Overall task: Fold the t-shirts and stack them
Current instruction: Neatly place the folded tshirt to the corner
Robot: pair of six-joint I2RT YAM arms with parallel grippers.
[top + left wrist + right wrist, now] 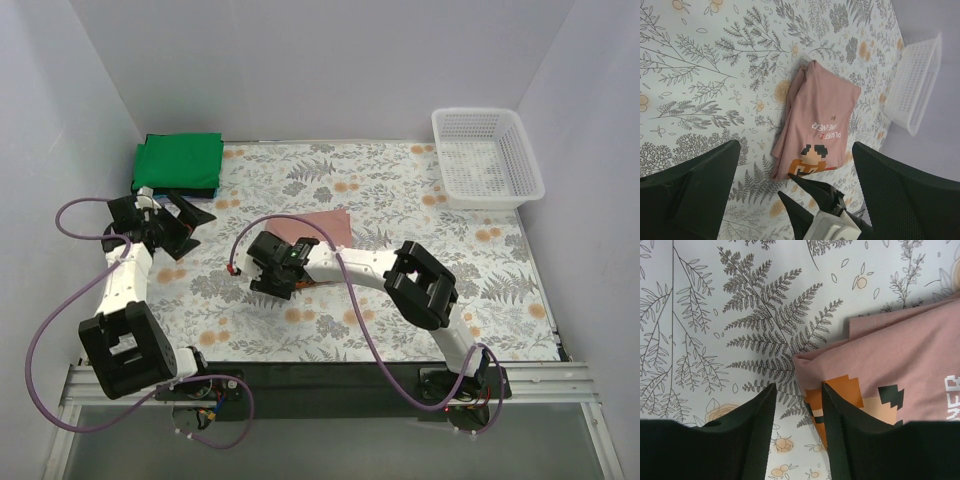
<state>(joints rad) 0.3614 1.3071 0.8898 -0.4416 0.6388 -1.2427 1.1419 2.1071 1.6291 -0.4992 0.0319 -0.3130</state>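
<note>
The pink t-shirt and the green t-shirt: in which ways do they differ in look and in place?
The pink t-shirt carries a pixel print with letters; the green t-shirt looks plain. The pink one lies mid-table, its corner at the right end effector; the green one sits in the far left corner, on a dark folded cloth. The pink one's edges are uneven; the green one is a neat rectangle. Both are folded flat.

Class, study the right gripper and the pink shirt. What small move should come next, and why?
Probably ease the right gripper forward and shut it on the folded corner of the pink shirt. Its jaws stand open with that corner ahead between them, nothing gripped. The shirt lies folded, apart from the green shirt at the far left, so carrying it there seems next.
</note>
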